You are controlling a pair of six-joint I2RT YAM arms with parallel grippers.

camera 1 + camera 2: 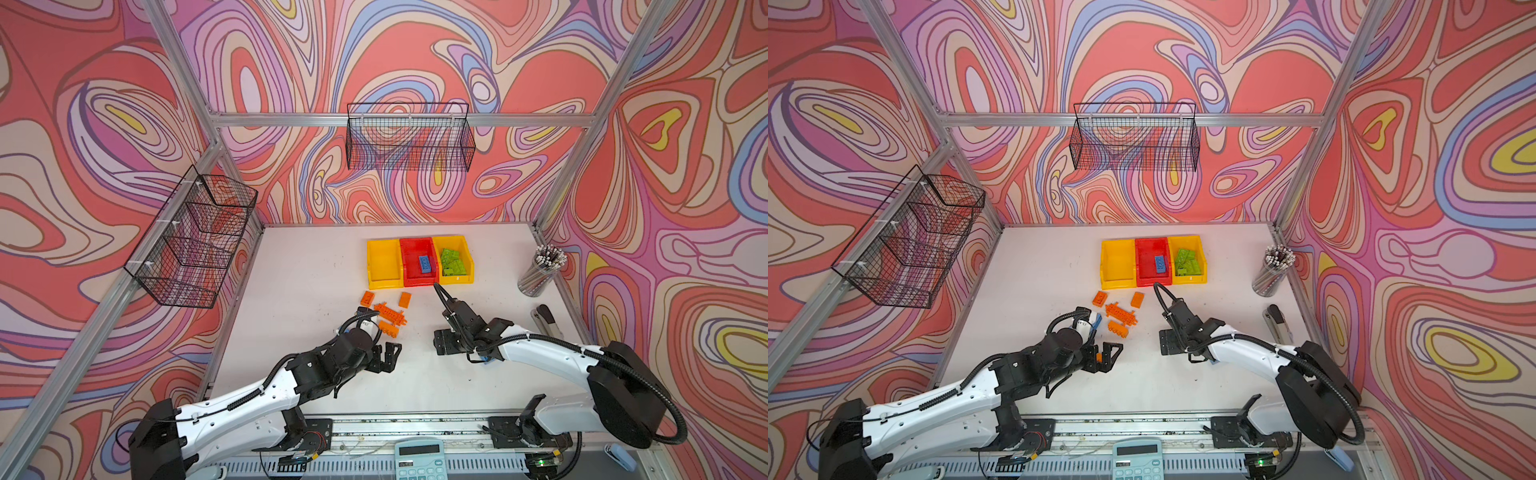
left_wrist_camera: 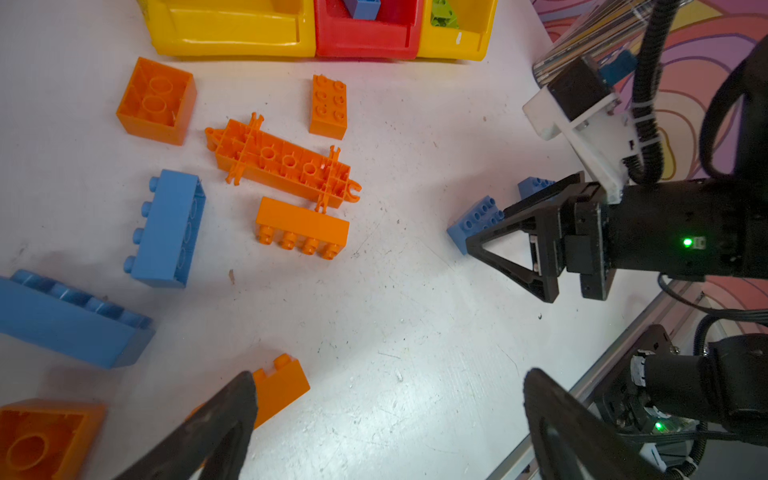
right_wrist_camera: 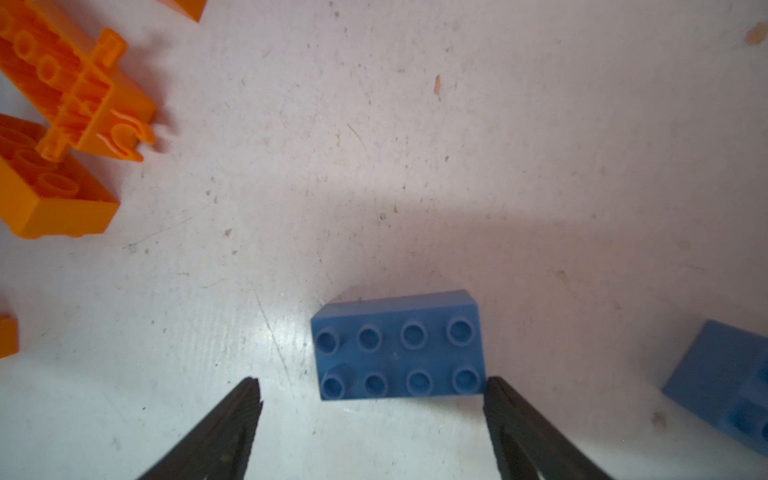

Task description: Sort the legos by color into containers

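Right gripper [image 3: 372, 384]: wide open, empty, tips flanking blue brick [image 3: 399, 345]. Left gripper [image 2: 388, 374], at its 9 o'clock: wide open, empty, half-hiding orange brick [image 2: 282, 382].

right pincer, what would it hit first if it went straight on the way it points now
Most likely the blue eight-stud brick: it lies studs up just ahead of the open right pincer, within the span of its tips. How far above the brick the tips are is unclear.

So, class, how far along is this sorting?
Done: green legos sit in the right yellow bin; one blue lego in the red bin. In hand: nothing; the open right gripper frames a loose blue brick. Left: orange legos and more blue ones; left yellow bin empty.
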